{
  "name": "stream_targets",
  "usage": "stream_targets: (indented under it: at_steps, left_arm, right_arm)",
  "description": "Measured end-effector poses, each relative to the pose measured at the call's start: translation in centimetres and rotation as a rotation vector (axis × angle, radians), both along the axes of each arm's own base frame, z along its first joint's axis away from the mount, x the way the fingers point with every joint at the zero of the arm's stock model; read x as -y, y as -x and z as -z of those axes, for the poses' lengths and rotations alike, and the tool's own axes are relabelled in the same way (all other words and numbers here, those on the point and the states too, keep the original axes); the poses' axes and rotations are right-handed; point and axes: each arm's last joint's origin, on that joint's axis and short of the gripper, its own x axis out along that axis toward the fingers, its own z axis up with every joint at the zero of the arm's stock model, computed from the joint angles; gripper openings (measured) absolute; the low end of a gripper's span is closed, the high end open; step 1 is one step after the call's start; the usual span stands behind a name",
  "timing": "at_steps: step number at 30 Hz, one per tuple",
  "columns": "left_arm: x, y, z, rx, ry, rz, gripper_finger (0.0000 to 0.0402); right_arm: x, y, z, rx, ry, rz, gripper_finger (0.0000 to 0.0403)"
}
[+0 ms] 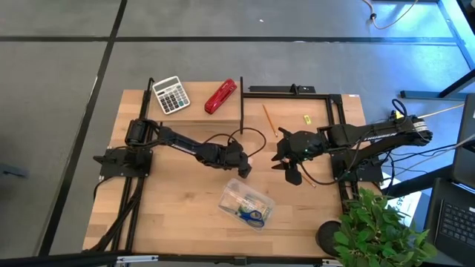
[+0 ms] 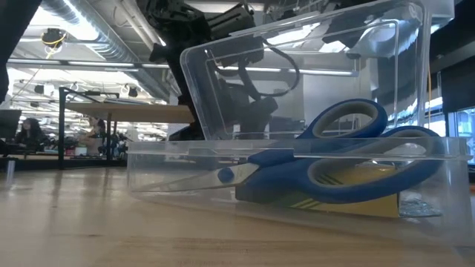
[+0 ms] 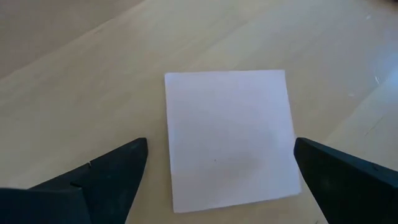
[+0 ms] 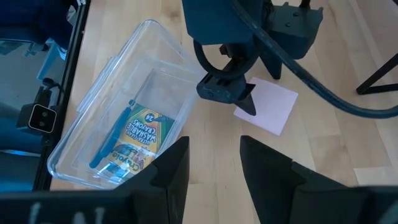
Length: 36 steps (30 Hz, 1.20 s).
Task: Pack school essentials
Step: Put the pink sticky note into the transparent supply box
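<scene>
A pale pink sticky-note pad [image 3: 230, 137] lies flat on the wooden table [image 1: 171, 215]. My left gripper [image 3: 221, 147] hangs just over it, open and slanting down, one finger on either side of the pad; in the right wrist view the left gripper [image 4: 229, 93] stands at the pad's [image 4: 268, 106] edge. A clear plastic box [image 1: 247, 205] lies nearer the front edge, holding blue-handled scissors [image 2: 349, 148] and a crayon pack [image 4: 138, 134]. My right gripper [image 4: 214, 168] hovers to the right, open, with nothing between its fingers.
A white-grey calculator [image 1: 171, 94] and a red stapler [image 1: 220, 96] lie at the table's far edge. An orange pencil [image 1: 269, 119] and a small yellow piece [image 1: 306, 119] lie inside a black frame [image 1: 289, 90]. A potted plant [image 1: 378, 230] stands at the near right corner.
</scene>
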Motion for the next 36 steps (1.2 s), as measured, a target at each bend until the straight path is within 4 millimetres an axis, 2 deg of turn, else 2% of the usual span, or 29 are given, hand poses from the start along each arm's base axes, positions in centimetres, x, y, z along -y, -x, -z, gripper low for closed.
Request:
stream_targets:
  at_steps: [14, 27, 36]
  left_arm:
    - [1.4, 0.0, 0.0, 0.001, -0.015, 0.057, 0.04]
    - [2.4, -0.5, -0.4, 0.028, -0.147, 0.211, 0.04]
    - [3.5, -0.5, 0.8, 0.006, -0.199, 0.189, 0.04]
  right_arm:
    - [0.0, 0.0, 0.0, 0.0, 0.0, 0.0, 0.0145]
    - [0.0, 0.0, 0.0, -0.001, 0.001, 0.0, 0.0145]
    - [0.0, 0.0, 0.0, -0.001, 0.0, 0.001, 0.0145]
